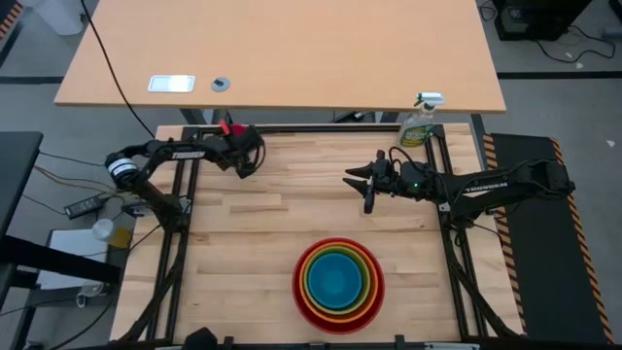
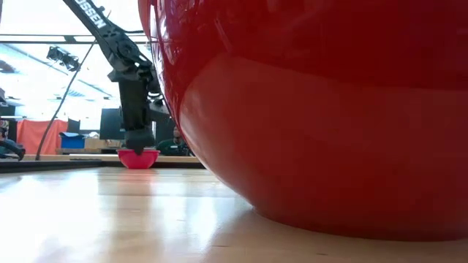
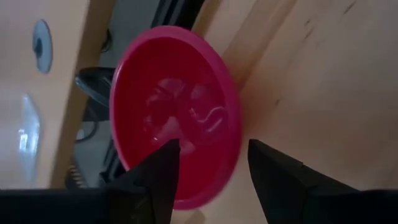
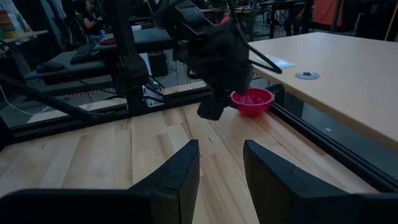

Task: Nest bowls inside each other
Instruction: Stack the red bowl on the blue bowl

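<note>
The left gripper (image 3: 208, 177) is hanging directly over the pink-magenta bowl (image 3: 174, 115), jaws standing wide and straddling the bowl's near rim, one finger inside the cup and the other outside; they look spread but not yet closed on the rim, and contact cannot be told. That pinch over the wall seems chosen because so small a bowl offers little else to hold.

The bowl is sitting upright at the far edge of the desk (image 1: 253, 219), just beside the dark rail, so there is little room behind it; lifting straight up looks the safer way out.

The other five bowls are already nested near the front of the desk: red bowl (image 1: 303, 297) outermost, then orange bowl (image 1: 313, 283), lime green bowl (image 1: 321, 273), yellow bowl, and blue bowl (image 1: 339, 280) innermost, its hollow open for the last one. The desk between the two spots is bare wood.

The right gripper (image 4: 221, 165) is waiting at mid-desk on the right side, jaws partly open and empty, well apart from the stack. A green spray bottle (image 1: 420, 124) is standing at the far right corner, clear of any likely path.
</note>
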### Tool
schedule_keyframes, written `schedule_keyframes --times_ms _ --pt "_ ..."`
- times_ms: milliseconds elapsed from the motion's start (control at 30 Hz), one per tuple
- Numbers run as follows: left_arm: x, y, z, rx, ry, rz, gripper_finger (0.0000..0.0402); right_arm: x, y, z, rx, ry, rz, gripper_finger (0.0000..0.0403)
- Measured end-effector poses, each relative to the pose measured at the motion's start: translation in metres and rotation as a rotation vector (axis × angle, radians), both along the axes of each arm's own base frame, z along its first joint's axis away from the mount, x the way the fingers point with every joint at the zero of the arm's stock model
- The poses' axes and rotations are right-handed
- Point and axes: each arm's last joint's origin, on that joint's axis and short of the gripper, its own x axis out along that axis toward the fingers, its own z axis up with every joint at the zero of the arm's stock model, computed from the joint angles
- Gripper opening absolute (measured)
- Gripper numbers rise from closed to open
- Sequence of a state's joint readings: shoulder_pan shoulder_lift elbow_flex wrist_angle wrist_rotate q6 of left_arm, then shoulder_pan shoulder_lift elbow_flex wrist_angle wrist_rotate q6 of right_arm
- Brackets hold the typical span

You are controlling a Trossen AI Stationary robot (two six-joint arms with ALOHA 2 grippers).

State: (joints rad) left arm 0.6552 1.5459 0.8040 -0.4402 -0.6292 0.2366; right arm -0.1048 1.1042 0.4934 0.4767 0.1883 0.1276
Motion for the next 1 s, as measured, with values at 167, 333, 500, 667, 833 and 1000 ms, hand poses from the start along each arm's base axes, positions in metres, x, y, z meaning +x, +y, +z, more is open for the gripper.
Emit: schedule_keyframes --times_ms 167,333,500,667,833,1000 --pt "-0.001 0.009 -0.014 -0.02 0.067 -0.003 0.0192 0.0 0.0 0.0 0.0 0.0 0.0 0.0133" --pt "-0.007 0.017 -0.026 -0.061 0.11 0.016 0.019 0.0 0.0 0.0 0.0 0.0 0.0 0.0133" --pt "-0.013 0.025 -0.033 -0.147 0.065 0.021 0.0143 0.0 0.0 0.0 0.0 0.0 0.0 0.0133" --pt "-0.016 0.027 -0.034 -0.204 0.025 0.017 0.0044 0.0 0.0 0.0 0.0 0.001 0.0 0.0133" --pt "-0.015 0.023 -0.027 -0.216 -0.005 -0.006 0.0018 0.0 0.0 -0.001 0.001 0.006 0.0 0.0133" --pt "-0.014 0.009 -0.008 -0.319 -0.151 -0.082 0.0017 0.0 0.0 -0.001 0.005 0.013 -0.001 0.0133"
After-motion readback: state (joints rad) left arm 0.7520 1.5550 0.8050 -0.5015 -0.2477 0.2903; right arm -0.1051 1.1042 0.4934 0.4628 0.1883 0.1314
